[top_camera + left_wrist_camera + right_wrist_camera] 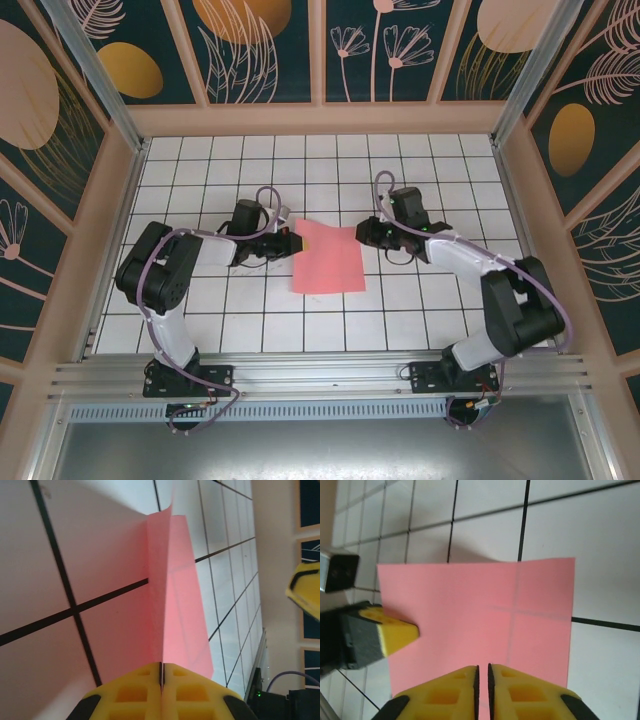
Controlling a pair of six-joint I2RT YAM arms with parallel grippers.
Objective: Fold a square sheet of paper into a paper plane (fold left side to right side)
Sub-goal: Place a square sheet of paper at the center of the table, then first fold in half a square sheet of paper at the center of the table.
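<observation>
From above, the square sheet of paper (327,258) lies mid-worktop (400,310) between left claw (291,240) and right claw (366,233). Left wrist: the left claw pinches its raised left edge, likely to swing it rightward. Right wrist: the right claw, pressed nearly together, hovers above the right edge.

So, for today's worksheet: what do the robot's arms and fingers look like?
The left arm and right arm have black joints and white links, each trailed by a lilac cable. Their fingers are yellow blocks with moulded recesses.

pink-red paper (327,257), black-gridded white table (420,310)
</observation>
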